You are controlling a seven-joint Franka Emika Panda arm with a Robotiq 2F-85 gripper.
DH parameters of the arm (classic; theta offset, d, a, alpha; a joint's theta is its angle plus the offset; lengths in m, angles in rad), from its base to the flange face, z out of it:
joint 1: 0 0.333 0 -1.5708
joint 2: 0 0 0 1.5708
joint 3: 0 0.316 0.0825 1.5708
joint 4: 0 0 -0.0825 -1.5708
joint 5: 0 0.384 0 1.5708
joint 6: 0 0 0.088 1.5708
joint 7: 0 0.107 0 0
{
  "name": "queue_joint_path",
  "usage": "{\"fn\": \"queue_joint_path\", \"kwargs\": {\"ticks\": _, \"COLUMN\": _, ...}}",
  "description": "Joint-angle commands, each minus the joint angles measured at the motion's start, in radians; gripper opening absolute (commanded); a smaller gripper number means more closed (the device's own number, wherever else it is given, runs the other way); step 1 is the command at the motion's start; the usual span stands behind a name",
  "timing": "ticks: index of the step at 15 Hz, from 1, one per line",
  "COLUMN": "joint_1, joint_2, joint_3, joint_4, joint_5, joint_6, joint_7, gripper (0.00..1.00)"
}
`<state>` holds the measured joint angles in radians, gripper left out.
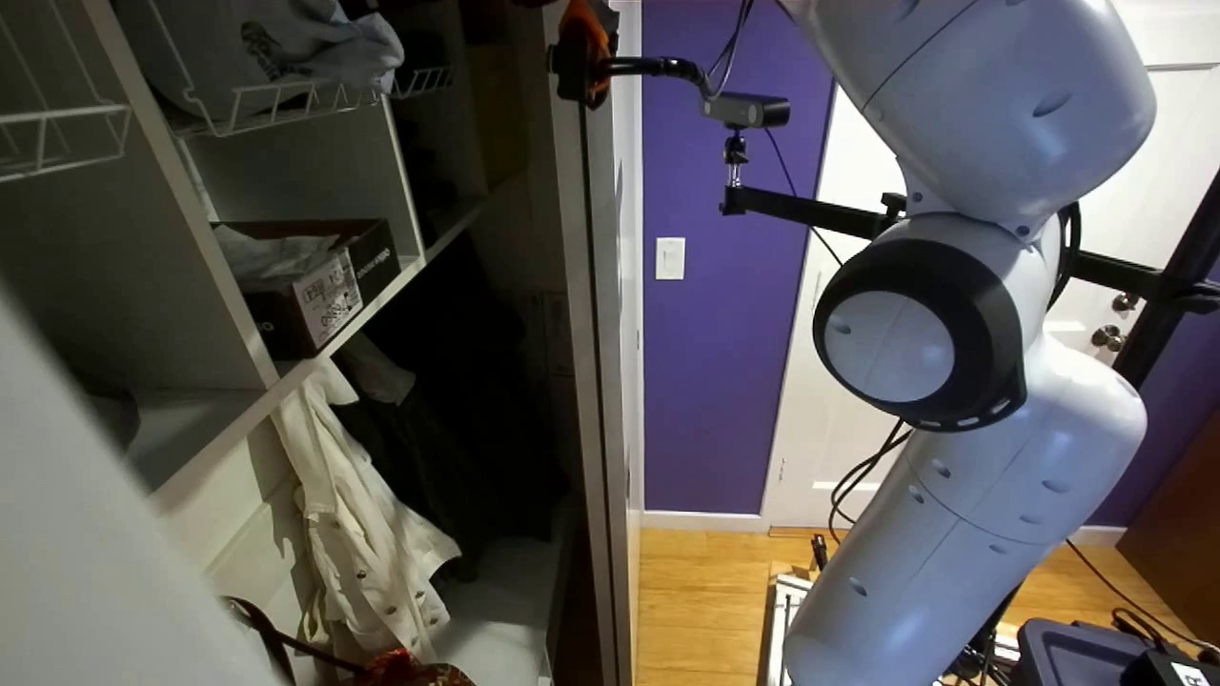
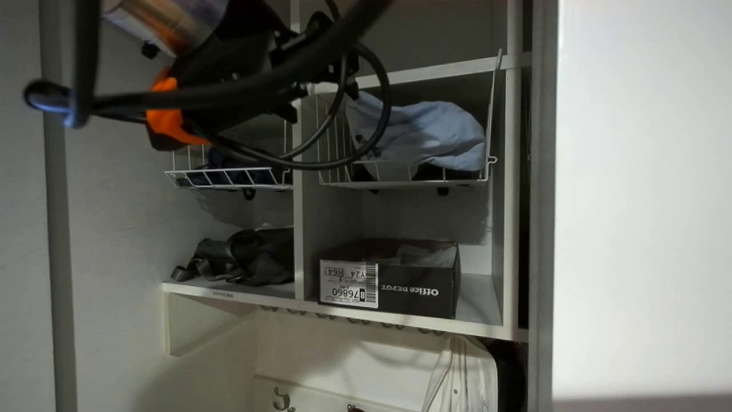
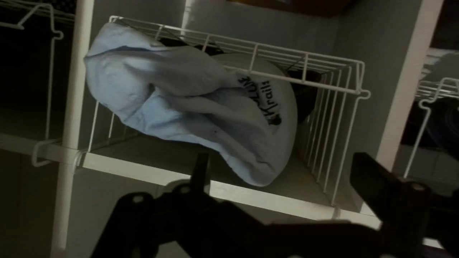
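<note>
In the wrist view my gripper [image 3: 280, 157] stands open, its two dark fingers wide apart with nothing between them. Beyond the gap a light blue-grey cloth [image 3: 193, 104] with dark lettering bulges from a white wire basket [image 3: 304, 82]. How far the fingertips are from the cloth I cannot tell. In an exterior view the gripper [image 2: 325, 100] is at the upper left of the cloth [image 2: 423, 137], partly hidden by black cables. Elsewhere only the orange-and-black part of the hand [image 1: 586, 52] shows at the top edge, near the cloth [image 1: 324, 48].
An Office Depot box [image 2: 417, 289] sits on the shelf under the basket. Left of it lies a dark strapped item [image 2: 240, 257], below another wire basket [image 2: 229, 178]. A white garment [image 1: 362, 514] hangs lower down. The cabinet's side edge [image 1: 600, 381] stands close to the arm.
</note>
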<state>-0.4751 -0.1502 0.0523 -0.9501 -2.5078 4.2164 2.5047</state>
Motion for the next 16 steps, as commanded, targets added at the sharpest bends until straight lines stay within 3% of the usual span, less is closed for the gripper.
{"fn": "queue_joint_path", "kwargs": {"ticks": 1, "joint_1": -0.031, "joint_2": -0.032, "joint_3": 0.054, "joint_4": -0.051, "joint_5": 0.0, "joint_6": 0.007, "joint_7": 0.036, "gripper": 1.0}}
{"fn": "queue_joint_path", "kwargs": {"ticks": 3, "joint_1": -0.061, "joint_2": -0.034, "joint_3": 0.085, "joint_4": -0.057, "joint_5": 0.0, "joint_6": 0.007, "joint_7": 0.042, "gripper": 1.0}}
{"fn": "queue_joint_path", "kwargs": {"ticks": 6, "joint_1": -0.166, "joint_2": -0.048, "joint_3": 0.153, "joint_4": -0.06, "joint_5": 0.0, "joint_6": 0.008, "joint_7": 0.058, "gripper": 1.0}}
{"fn": "queue_joint_path", "kwargs": {"ticks": 7, "joint_1": -0.097, "joint_2": -0.012, "joint_3": 0.113, "joint_4": -0.032, "joint_5": 0.0, "joint_6": 0.0, "joint_7": 0.027, "gripper": 1.0}}
{"fn": "queue_joint_path", "kwargs": {"ticks": 9, "joint_1": -0.138, "joint_2": -0.018, "joint_3": 0.136, "joint_4": -0.034, "joint_5": 0.0, "joint_6": 0.0, "joint_7": 0.032, "gripper": 1.0}}
{"fn": "queue_joint_path", "kwargs": {"ticks": 16, "joint_1": -0.143, "joint_2": -0.024, "joint_3": 0.141, "joint_4": -0.04, "joint_5": 0.0, "joint_6": 0.0, "joint_7": 0.037, "gripper": 1.0}}
